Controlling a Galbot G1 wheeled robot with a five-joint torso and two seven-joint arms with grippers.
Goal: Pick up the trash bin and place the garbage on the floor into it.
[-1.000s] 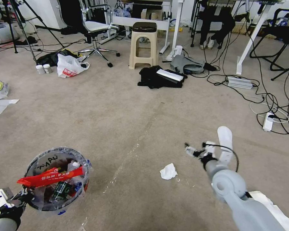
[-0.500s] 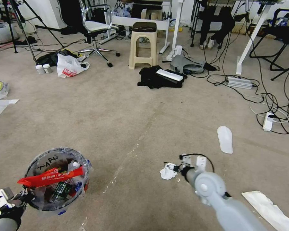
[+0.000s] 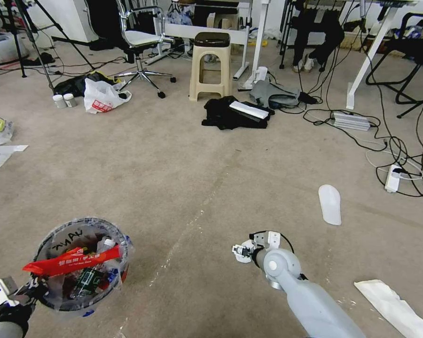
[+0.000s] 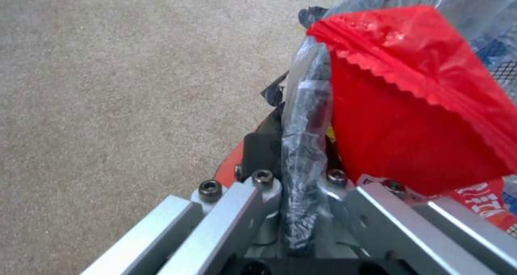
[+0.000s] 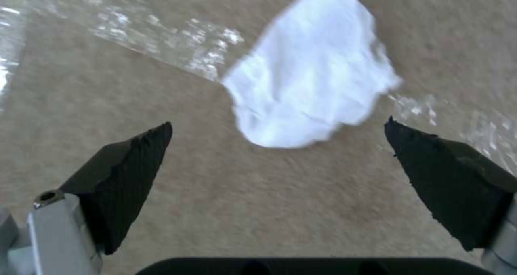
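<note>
Head view: the right tool [image 3: 243, 250] is low over a white tissue [image 3: 240, 252] on the floor [image 3: 183, 178]; the trash bin [image 3: 80, 263] sits lower left. Left wrist view: the left tool [image 4: 301, 186] is clamped on the bin's bagged rim beside a red wrapper [image 4: 415, 117]. Right wrist view: black fingers [image 5: 129, 166] spread wide, tissue just ahead.

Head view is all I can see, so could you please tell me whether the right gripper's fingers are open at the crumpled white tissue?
Observer: Yes, the right gripper is open; the crumpled white tissue lies on the carpet beyond its black fingertips, untouched.
Operator: Thanks. Is the left gripper gripping the small round red plastic trash bin?
Observer: Yes, the left gripper is shut on its rim, clear plastic liner pinched between.
</note>
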